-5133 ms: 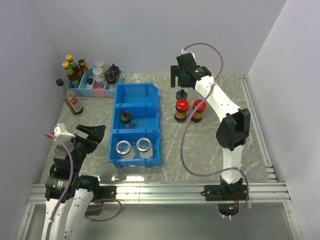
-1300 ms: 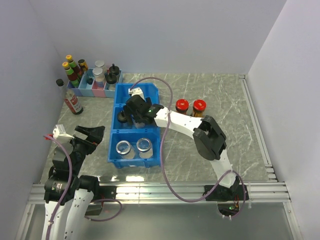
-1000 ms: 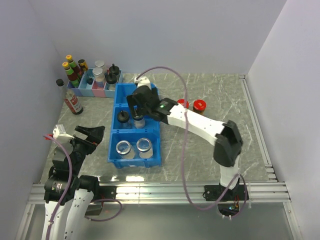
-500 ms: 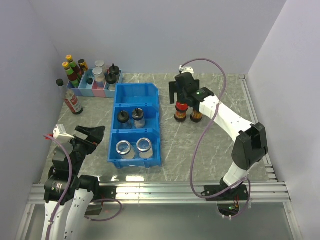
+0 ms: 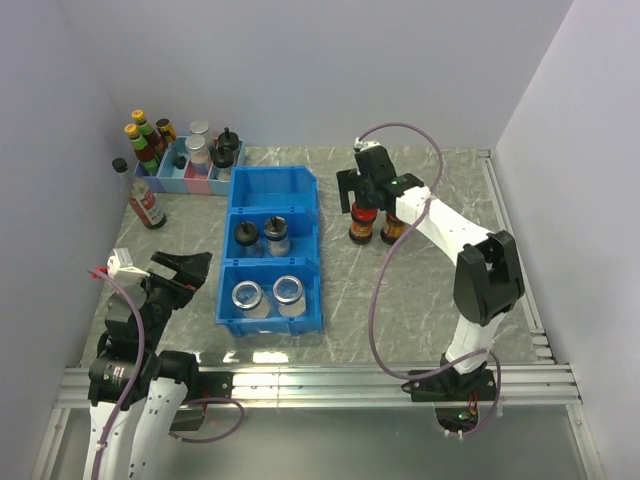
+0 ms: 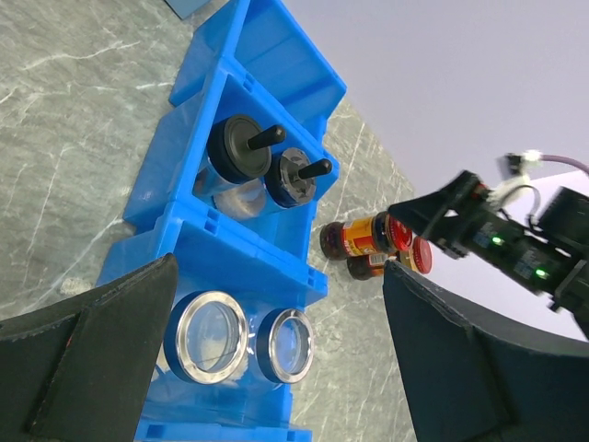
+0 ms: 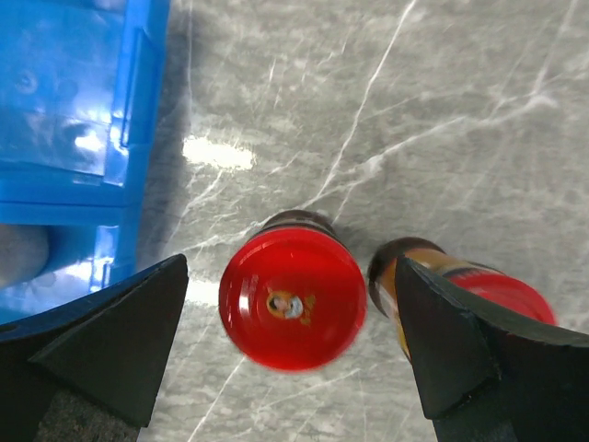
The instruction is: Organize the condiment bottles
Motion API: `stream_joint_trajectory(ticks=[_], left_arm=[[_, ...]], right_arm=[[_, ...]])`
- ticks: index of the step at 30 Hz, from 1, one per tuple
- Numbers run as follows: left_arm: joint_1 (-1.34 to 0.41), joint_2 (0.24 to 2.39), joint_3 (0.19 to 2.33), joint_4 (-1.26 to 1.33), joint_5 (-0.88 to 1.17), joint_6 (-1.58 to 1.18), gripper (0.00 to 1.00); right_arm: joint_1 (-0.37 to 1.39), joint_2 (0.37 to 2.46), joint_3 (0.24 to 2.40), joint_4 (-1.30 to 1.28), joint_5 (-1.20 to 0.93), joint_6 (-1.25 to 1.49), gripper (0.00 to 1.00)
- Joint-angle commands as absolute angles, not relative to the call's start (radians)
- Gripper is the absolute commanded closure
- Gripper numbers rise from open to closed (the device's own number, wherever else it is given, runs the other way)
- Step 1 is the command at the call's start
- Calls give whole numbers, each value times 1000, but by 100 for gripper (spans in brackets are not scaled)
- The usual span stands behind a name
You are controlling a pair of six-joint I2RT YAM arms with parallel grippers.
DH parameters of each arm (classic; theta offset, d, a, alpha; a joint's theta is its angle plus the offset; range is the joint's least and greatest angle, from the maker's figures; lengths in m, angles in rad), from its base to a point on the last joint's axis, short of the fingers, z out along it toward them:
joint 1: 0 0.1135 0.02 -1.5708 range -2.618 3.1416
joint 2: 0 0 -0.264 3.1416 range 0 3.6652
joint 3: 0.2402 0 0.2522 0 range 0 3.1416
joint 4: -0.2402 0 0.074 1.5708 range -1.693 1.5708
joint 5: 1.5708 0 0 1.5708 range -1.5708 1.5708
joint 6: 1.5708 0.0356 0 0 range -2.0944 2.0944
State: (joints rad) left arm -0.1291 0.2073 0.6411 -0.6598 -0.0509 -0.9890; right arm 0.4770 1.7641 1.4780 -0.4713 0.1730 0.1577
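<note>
Framing one red-lidded jar (image 7: 293, 299), right fingers (image 7: 101, 331) spread.

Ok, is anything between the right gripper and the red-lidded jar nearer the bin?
Nothing visible. The open right gripper hangs directly above the red-lidded jar; the second jar stands close beside it.

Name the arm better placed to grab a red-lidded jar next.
Right. The right gripper hangs open directly over one red-lidded jar, a finger on each side. The left gripper sits open near its base, across the blue bin from it.
</note>
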Motion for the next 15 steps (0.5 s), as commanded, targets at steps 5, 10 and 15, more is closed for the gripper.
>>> stream_joint_trajectory(ticks=[5, 10, 15], left_arm=[[-132, 216, 669, -638, -37, -979, 1], [-130, 224, 669, -634, -38, -976, 1], [-132, 232, 655, -614, -29, -985, 1]], right_arm=[[469, 1833, 1470, -442, 163, 155, 0], [471, 1827, 1453, -443, 155, 178, 7], [472, 1821, 1445, -448, 149, 186, 16]])
